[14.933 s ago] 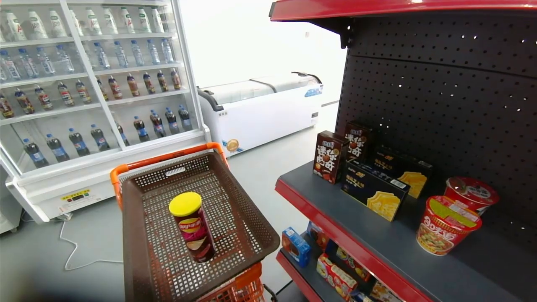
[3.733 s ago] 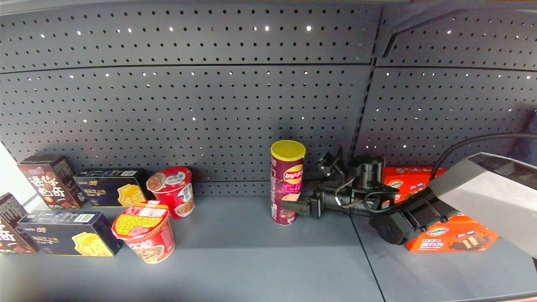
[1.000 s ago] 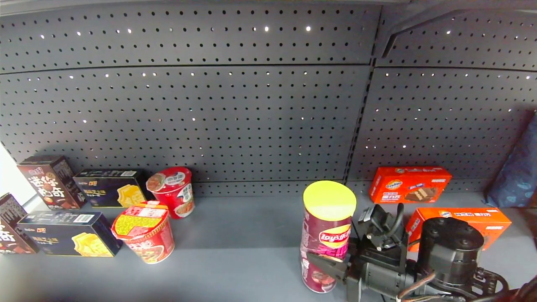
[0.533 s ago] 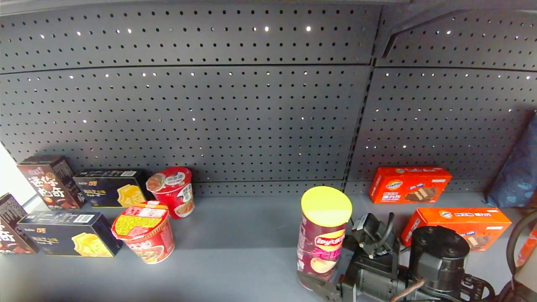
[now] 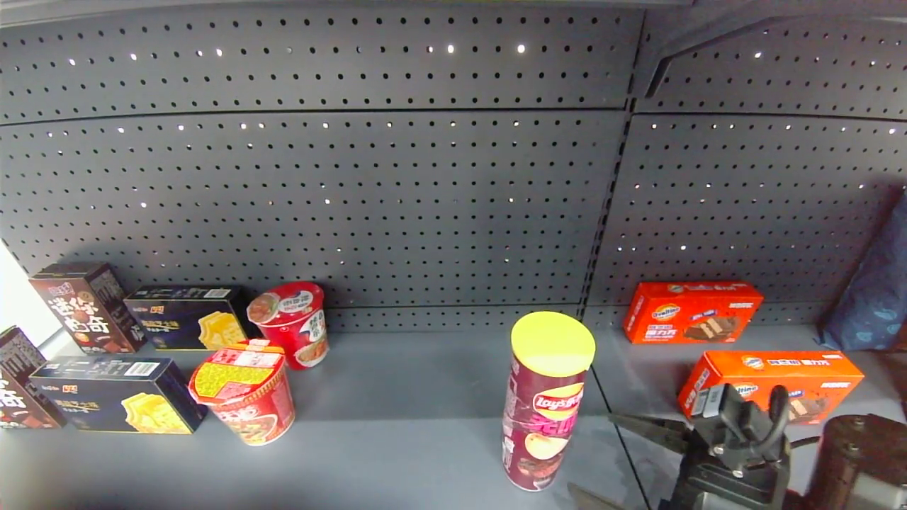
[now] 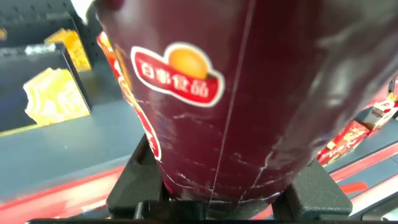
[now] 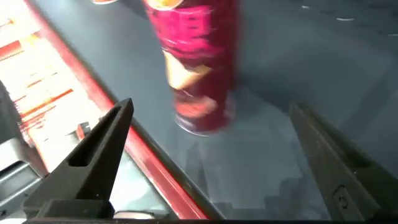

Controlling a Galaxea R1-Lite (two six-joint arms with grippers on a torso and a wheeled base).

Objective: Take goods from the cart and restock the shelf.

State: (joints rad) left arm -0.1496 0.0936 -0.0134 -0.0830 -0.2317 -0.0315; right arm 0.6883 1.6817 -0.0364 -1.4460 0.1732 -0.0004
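Dark grey pegboard closes the back of the shelf, and the goods stand on its grey board. The chips can with the yellow lid stands upright on the shelf, toward the near side and just left of the seam between two boards. It is free and nothing touches it. My right fingers are spread wide, low on the right and just beside the can, with a clear gap between them and it. In my right wrist view both fingers point toward the can. It stands a little farther than their tips and just behind the red front edge of the shelf. My left fingers are closed around the lower part of a second dark red can, which sits between the two black pads. Behind that can I see a dark box with a yellow picture and some red shelf edges. On the left part of the shelf stand two red noodle cups, one near and one farther back, well apart from the chips can. Left of the cups are the dark boxes: two long ones lying down, and two brown ones standing upright at the far left. On the right there are two orange boxes, one against the pegboard and one nearer, close behind my right fingers. A blue bag leans at the far right end.
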